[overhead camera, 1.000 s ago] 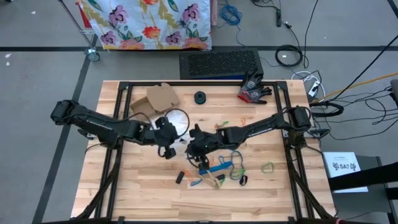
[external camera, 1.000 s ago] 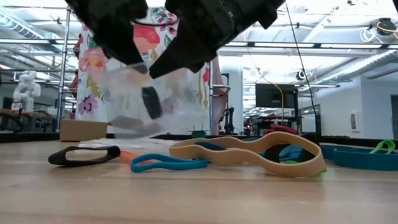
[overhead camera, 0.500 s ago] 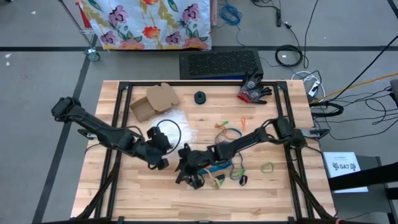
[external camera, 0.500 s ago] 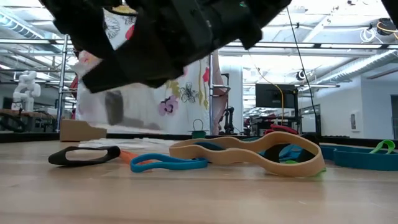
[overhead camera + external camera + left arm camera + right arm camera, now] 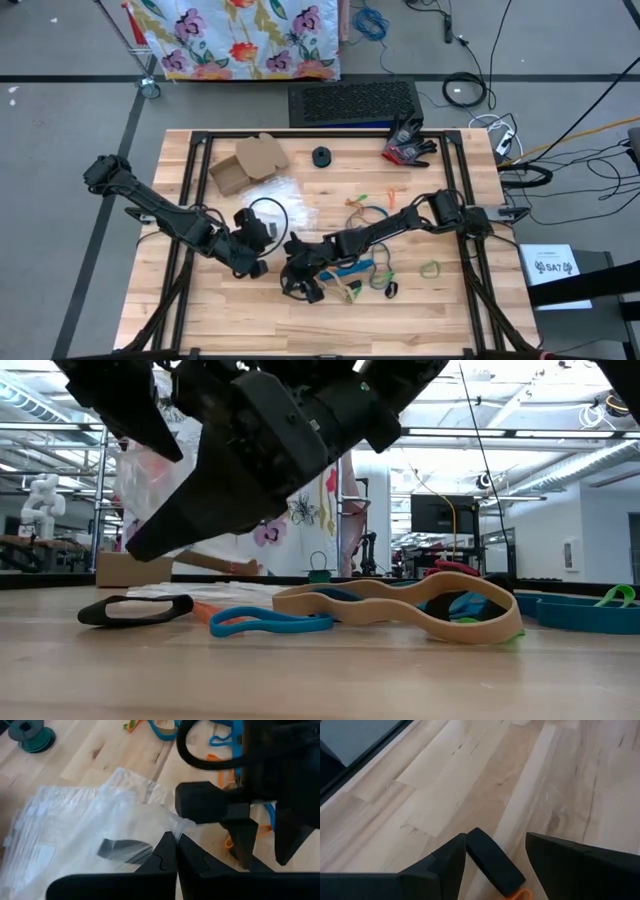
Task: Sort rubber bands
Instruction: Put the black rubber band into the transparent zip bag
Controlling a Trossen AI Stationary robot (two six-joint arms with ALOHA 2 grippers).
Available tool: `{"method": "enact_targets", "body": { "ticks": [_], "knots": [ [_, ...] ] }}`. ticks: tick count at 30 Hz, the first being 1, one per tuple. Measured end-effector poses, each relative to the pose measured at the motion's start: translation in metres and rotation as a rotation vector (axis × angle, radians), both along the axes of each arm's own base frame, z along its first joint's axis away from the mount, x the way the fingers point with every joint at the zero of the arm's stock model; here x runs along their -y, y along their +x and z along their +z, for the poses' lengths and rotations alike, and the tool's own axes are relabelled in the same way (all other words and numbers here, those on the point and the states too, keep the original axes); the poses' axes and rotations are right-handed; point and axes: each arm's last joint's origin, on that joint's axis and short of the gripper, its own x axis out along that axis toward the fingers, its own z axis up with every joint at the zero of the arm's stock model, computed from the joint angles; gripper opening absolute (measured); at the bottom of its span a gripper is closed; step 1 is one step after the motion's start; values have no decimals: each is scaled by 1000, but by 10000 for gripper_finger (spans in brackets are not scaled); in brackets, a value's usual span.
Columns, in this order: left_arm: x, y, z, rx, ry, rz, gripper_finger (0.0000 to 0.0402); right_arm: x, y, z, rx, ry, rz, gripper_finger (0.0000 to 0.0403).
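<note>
I have the right gripper (image 5: 297,285) low over the wood in the lower middle of the overhead frame, fingers about half open and holding nothing. Its wrist camera shows a black rubber band (image 5: 495,863) lying flat on the table (image 5: 450,320) between the two fingertips, so I judge this is the pick step for that band.

The left gripper (image 5: 252,266) sits just to the left of it, pinched fully closed on the edge of a clear plastic bag (image 5: 85,837); one black band (image 5: 124,850) already shows inside the bag.

The rest of the rubber bands (image 5: 362,268) lie in a loose scatter right of centre, blue, green, orange and tan, with one green loop (image 5: 430,268) further right.

Next I would ease the right fingers down until they straddle the black band and close gently. The band is flat and floppy, so the tips must nearly touch the wood or they will close on air.
</note>
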Motion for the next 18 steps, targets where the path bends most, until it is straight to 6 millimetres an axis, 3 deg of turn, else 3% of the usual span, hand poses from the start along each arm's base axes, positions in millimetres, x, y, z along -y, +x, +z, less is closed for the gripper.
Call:
{"method": "enact_targets", "body": {
  "ticks": [10,18],
  "knots": [
    [-1,0,0,6,9,19,0,2,2,-16,-34,8,15,193],
    [-1,0,0,3,11,18,0,9,1,-19,-67,-5,5,118]
  ]
}}
